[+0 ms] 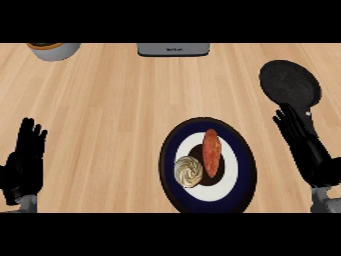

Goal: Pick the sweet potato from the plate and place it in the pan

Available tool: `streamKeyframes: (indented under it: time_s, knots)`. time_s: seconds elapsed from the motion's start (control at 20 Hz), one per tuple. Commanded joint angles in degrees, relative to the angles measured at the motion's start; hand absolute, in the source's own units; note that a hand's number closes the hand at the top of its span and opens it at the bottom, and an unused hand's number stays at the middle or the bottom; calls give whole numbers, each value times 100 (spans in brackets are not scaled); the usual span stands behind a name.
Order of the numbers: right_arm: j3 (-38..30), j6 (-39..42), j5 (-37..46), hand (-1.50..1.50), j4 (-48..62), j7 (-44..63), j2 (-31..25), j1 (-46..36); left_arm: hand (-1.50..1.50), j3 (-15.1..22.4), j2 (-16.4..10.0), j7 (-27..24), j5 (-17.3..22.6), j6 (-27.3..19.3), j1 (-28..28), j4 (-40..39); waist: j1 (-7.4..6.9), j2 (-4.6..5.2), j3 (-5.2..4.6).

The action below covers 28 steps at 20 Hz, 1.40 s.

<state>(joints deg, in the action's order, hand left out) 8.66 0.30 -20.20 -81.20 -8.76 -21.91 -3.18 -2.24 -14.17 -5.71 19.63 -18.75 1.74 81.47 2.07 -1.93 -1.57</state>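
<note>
Right hand (306, 150): open, holding nothing, beside the plate (170, 150).
Left hand (25, 160): open, resting.
Worry: I could bump the swirly cake (189, 171) beside the sweet potato (211, 152).

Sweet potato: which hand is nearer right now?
Right. The right hand sits just past the plate on the right of the sweet potato; the left hand rests far off at the view's left edge.

Orange-red sweet potato (212, 152), black pan (289, 82)
</note>
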Motion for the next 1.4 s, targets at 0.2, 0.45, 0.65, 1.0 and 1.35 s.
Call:
streamKeyframes:
  time_s: [0.2, 0.45, 0.65, 1.0, 1.35]
  knots:
    - [109, 1391, -689, 150, -433, -287, 58, -1253, 0, 1182, 4, -405, -705, 744, -675, 380, -244, 196, 174]
    - [-357, 938, 162, -150, 633, -993, -270, -721, 0, 1893, 447, -182, -1099, 683, -758, 557, -198, 202, 164]
    - [-396, 1587, 625, -150, 517, -1642, -777, -320, 0, 1796, 285, -49, -1116, 792, -480, 989, -207, 188, 160]
    - [-303, 1858, 1348, -150, 680, -1270, -1287, -1123, 0, 1773, 585, -556, -1195, 937, -635, 294, -225, 205, 156]
    - [445, 2033, 2158, -150, 467, 98, -1283, -1974, 0, 1778, 533, -375, -1199, 1016, -481, 507, -275, 204, 153]
